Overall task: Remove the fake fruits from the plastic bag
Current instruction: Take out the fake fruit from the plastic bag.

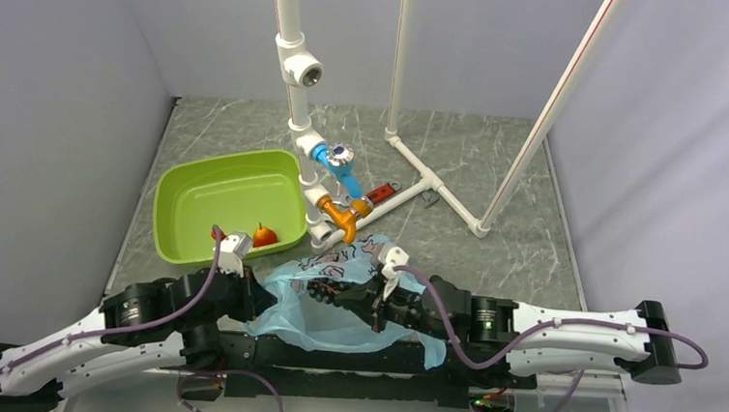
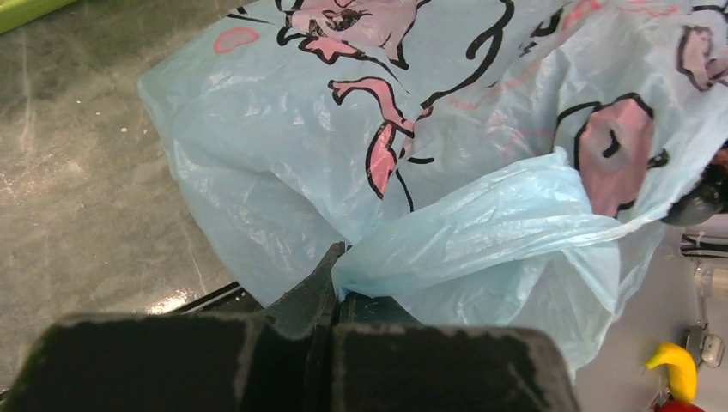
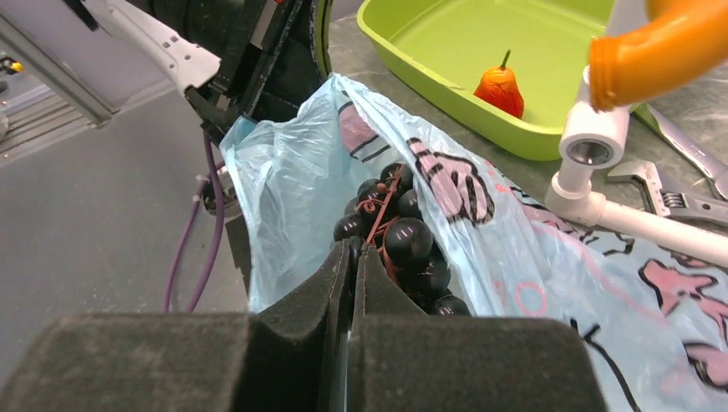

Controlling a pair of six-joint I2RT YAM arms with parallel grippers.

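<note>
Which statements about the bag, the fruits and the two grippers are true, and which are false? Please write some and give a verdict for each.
1. The left gripper is shut on a fold of the plastic bag. True.
2. The right gripper is open and holds nothing. False: it is shut on the bunch of grapes.
3. An orange-red fruit lies in the green tub. True.
4. The plastic bag is plain white. False: it is light blue with pink-and-black prints.
5. The bunch of grapes lies in the green tub. False: it is at the right gripper, by the bag.
</note>
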